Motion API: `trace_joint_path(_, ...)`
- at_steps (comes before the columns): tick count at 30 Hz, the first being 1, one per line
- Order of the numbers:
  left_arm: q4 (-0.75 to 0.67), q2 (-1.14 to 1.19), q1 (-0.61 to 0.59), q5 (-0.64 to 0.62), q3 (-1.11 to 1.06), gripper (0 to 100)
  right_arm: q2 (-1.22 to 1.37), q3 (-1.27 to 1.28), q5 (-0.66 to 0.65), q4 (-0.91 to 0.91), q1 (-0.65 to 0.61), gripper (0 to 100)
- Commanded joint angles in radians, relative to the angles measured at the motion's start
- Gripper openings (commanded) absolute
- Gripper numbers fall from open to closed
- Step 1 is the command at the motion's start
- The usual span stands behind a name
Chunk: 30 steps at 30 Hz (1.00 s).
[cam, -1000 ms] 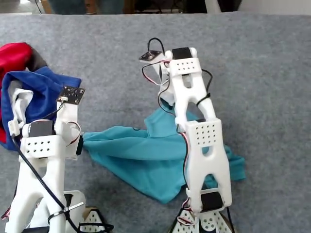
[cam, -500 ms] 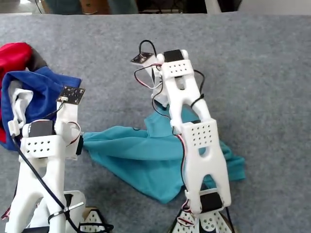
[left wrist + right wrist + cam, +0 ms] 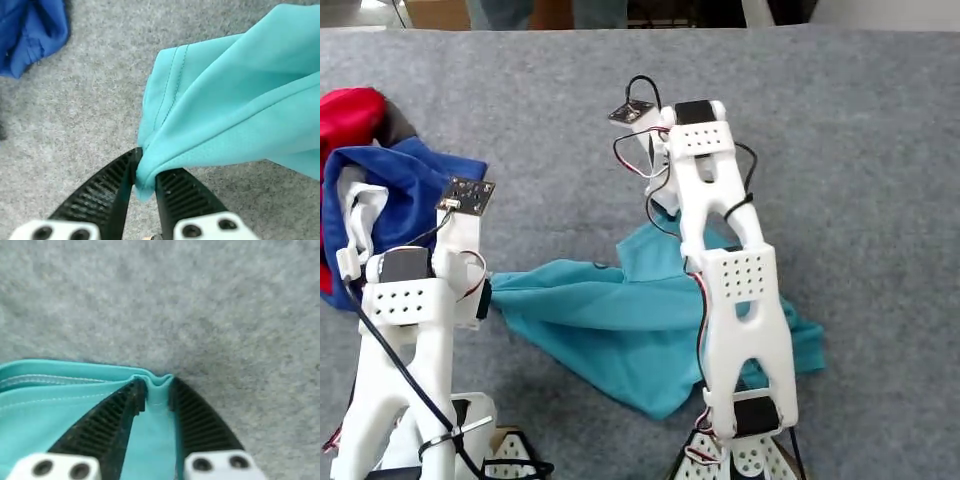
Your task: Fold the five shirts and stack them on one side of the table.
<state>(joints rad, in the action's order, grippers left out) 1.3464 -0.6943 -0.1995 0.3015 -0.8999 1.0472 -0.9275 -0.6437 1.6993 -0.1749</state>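
Observation:
A teal shirt [image 3: 620, 320] lies crumpled on the grey table between the two arms. My left gripper [image 3: 145, 172] is shut on a bunched corner of the teal shirt [image 3: 225, 115], at its left end in the high view. My right gripper [image 3: 156, 390] is closing on a hemmed edge of the teal shirt [image 3: 60, 405], at the cloth's far side under the right arm [image 3: 720, 250]. A blue shirt [image 3: 405, 195] and a red shirt [image 3: 350, 112] sit heaped at the far left.
Part of the blue shirt [image 3: 30, 30] lies close to the left gripper. The left arm [image 3: 415, 320] stands beside the heap. Bare grey tabletop [image 3: 860, 150] stretches to the right and along the far side.
The right arm swung a little to the left half a second ago and has come back to where it was, its gripper now closing on the teal shirt. The left arm has kept still.

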Motion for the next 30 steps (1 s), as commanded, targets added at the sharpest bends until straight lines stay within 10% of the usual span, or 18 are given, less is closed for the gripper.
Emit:
trace_joint_path(1, 0.021, -0.023, -0.002, -0.005, 0.039, 3, 0.01, 0.018, 0.008, 0.005, 0.002, 3.6)
trace_joint_path(18, 0.08, -0.014, -0.002, -0.012, 0.292, 3, -0.182, -0.084, 0.089, 0.064, 0.021, 1.5)
trace_joint_path(30, 0.086, -0.012, -0.002, -0.157, 0.908, 3, -0.828, -0.271, 0.189, 0.06, 0.091, 1.5)
